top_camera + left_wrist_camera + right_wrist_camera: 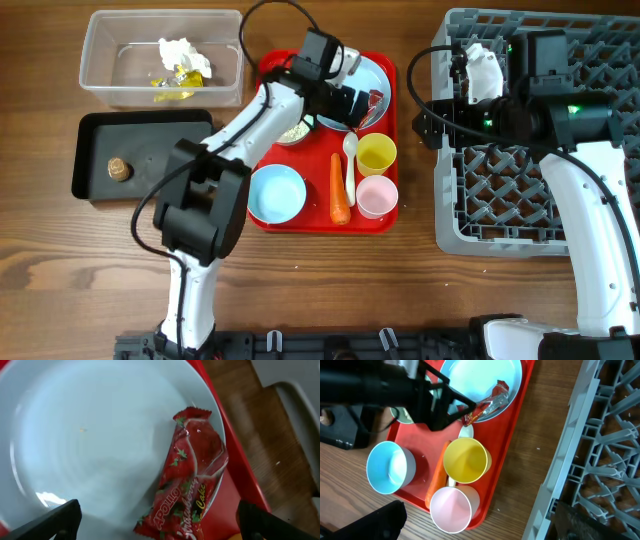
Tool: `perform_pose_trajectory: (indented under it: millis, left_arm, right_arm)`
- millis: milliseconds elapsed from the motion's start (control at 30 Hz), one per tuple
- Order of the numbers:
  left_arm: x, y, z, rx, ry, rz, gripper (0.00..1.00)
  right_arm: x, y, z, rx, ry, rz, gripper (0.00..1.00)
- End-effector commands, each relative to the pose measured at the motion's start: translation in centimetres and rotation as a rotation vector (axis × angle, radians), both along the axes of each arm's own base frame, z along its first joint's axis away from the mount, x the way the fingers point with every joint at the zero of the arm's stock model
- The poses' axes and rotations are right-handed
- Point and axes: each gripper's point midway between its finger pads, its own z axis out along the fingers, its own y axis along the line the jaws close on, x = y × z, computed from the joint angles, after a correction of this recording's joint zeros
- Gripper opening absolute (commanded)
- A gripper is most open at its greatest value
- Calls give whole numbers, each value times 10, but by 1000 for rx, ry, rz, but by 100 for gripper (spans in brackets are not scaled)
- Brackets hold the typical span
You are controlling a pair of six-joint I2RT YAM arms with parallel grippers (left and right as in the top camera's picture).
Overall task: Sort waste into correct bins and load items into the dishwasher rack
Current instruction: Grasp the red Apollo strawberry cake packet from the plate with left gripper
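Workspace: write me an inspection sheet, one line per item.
Surface: wooden table, red tray at centre.
Job's things: plate holding red wrapper; blue bowl, carrot, spoon, yellow cup, pink cup on the red tray; second bowl partly hidden under the left arm; tissue and yellow wrapper in clear tub; brown lump in black tray; rack, no dishes seen.
Clutter: nothing seen.
Grippers: left gripper open above the red wrapper; right gripper open, empty.
Cables: black cables loop off both arms.
Surroundings: nothing seen.

A brown wooden table (330, 285) with streaked grain fills the view from near edge to far, evenly lit, its surface showing only soft shadows.
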Motion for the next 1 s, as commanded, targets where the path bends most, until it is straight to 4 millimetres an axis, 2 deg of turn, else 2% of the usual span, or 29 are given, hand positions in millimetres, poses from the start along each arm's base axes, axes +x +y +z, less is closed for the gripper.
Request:
perform_pose_trajectory:
  millis: [0,300,467,667,967]
  left_arm:
    - [-5,-13,-10,-2,2,-52,99]
    - [-12,-23,-33,11,28,-73,92]
    - [-12,-22,-42,18,41,-72,79]
    - [-9,-24,-40,10,27,-71,55]
    - [-13,-30,-37,-30,42,-88,36]
  right_arm:
    - [1,1,-6,-5,20,-10,98]
    - [1,1,-6,-5,21,-10,97]
    - [0,1,-7,-6,22,-7,97]
    - [1,1,-6,-6,20,-8,97]
    - [1,1,-6,-5,19,-8,97]
